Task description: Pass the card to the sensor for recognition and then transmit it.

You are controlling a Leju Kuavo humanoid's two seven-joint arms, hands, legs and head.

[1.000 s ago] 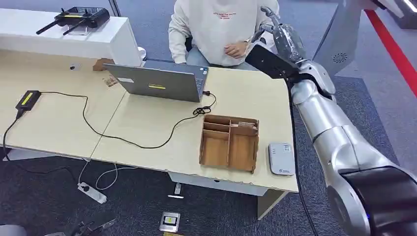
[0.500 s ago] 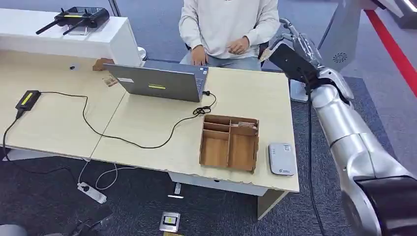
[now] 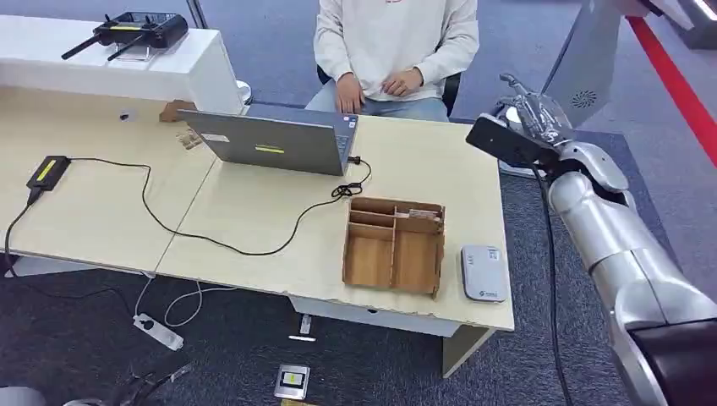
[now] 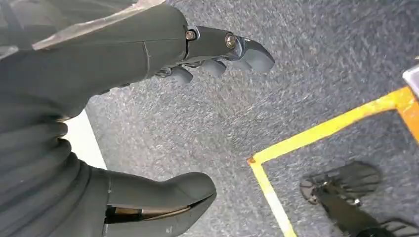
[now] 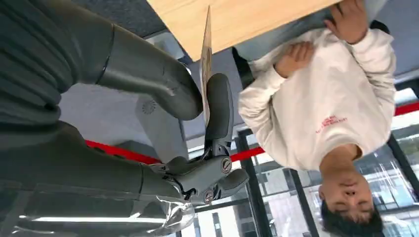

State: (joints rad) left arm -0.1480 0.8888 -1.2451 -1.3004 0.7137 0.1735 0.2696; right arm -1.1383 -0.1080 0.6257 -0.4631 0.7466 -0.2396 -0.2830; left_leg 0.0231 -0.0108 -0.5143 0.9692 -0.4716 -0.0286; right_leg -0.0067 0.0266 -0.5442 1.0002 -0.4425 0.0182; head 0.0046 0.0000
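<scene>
My right hand (image 5: 197, 113) pinches the card (image 5: 205, 64), upper right of the head view; the sensor (image 3: 484, 272), lower right, is not yet reached. Left hand (image 4: 123, 123) holds nothing, fingers apart.

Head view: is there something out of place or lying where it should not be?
Yes. A small device lies on the carpet below the table, beside a power strip. On the table nothing looks spilled or askew.

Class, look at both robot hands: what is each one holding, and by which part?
The right hand pinches a thin card by its lower end between thumb and finger. The left hand holds nothing.
</scene>
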